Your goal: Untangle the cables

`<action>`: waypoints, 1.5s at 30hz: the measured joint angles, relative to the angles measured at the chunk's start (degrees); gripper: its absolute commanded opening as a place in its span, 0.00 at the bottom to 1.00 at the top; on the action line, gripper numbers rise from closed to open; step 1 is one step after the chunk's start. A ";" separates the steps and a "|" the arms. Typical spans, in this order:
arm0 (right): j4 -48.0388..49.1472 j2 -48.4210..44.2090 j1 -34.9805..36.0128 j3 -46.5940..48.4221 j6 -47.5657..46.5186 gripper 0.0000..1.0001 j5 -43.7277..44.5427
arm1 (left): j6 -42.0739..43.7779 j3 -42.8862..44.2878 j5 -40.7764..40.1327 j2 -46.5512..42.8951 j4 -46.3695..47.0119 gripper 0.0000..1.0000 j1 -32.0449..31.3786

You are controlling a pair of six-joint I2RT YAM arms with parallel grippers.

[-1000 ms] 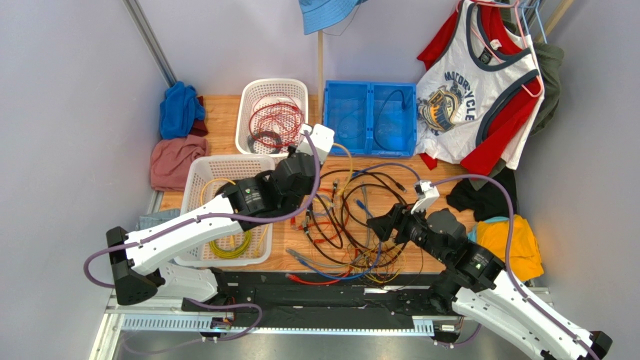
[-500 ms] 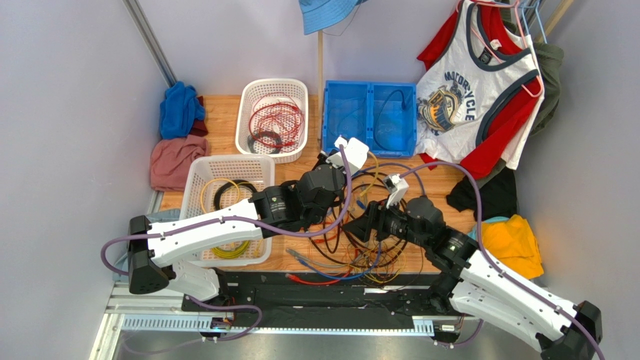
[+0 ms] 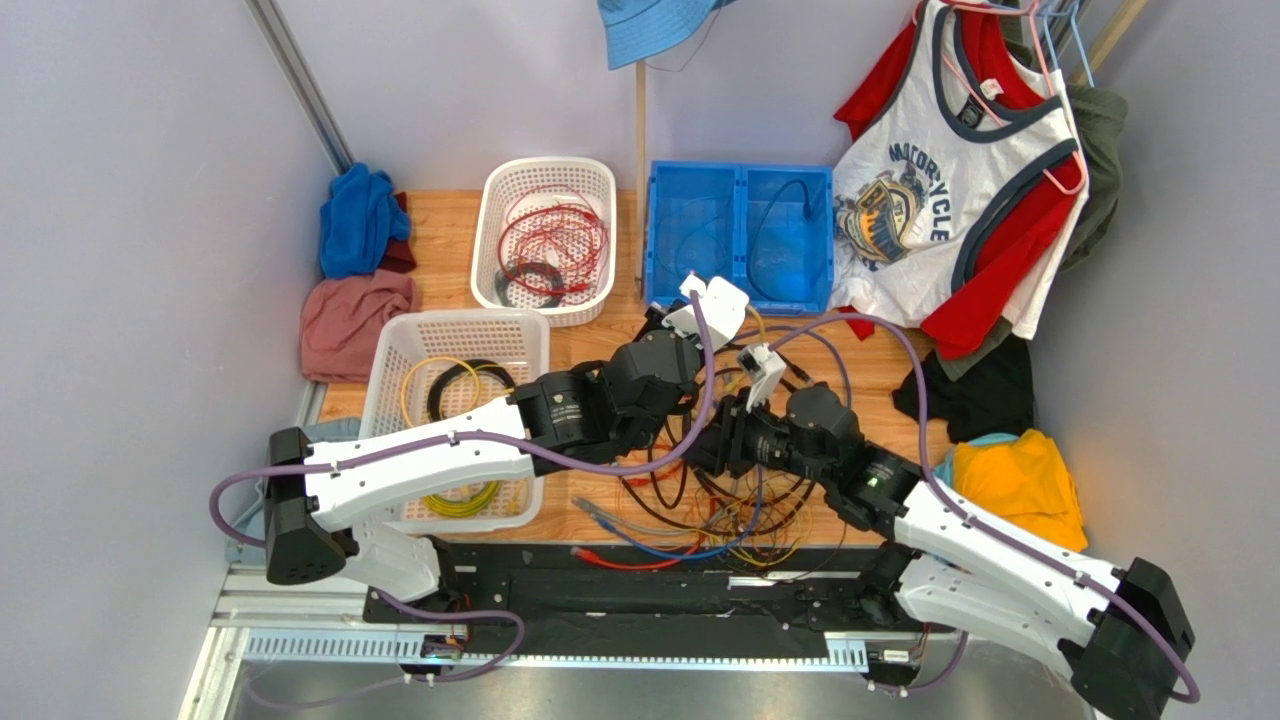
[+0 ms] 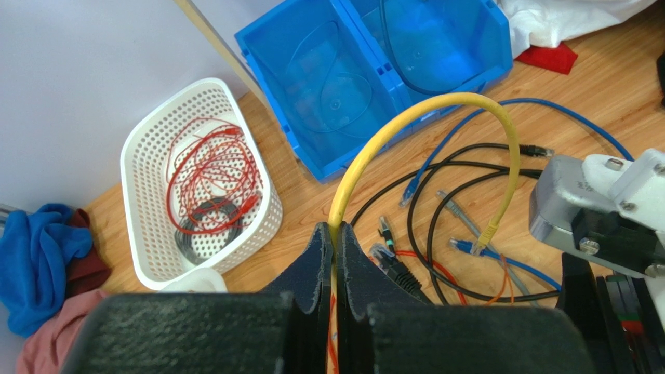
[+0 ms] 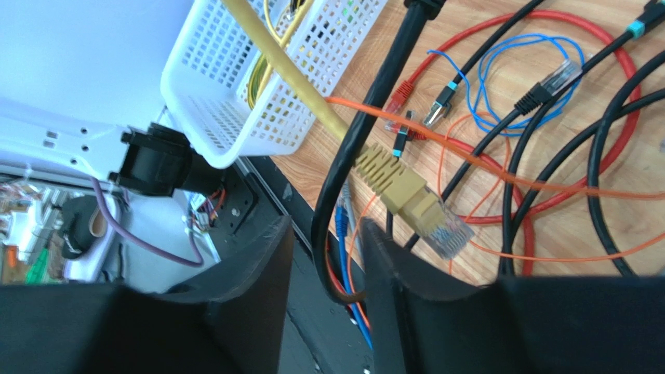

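Leaning inward, left arm point(image 3: 436, 455) and right arm point(image 3: 977, 540) converge above the cables point(image 3: 684, 510).

Tabletop point(image 4: 616, 78): pale matt wood. Basket point(image 4: 140, 226): white perforated plastic. Bin point(image 4: 336, 93): glossy translucent blue plastic. Cables point(image 5: 398, 187): smooth sheaths, clear plastic plug.

Cables point(image 5: 394, 183) are yellow, black, blue, orange and red; basket point(image 4: 226, 253) white, bin point(image 4: 328, 101) blue.

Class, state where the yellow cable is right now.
In the left wrist view, the yellow cable rises from the shut left gripper at bottom centre and arches right, just below the blue bin.
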 measured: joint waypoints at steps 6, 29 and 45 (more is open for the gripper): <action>-5.07 -4.63 0.04 -0.13 -0.20 0.00 4.57 | 0.66 0.00 -1.75 0.28 -1.14 0.00 -0.07; -33.00 -19.93 0.04 1.53 0.96 0.65 18.56 | 3.17 0.26 -15.80 -2.60 -7.45 0.00 0.04; -35.87 -23.47 0.04 6.01 0.92 0.63 20.28 | -38.29 -14.27 -6.38 -41.92 -41.24 0.00 30.67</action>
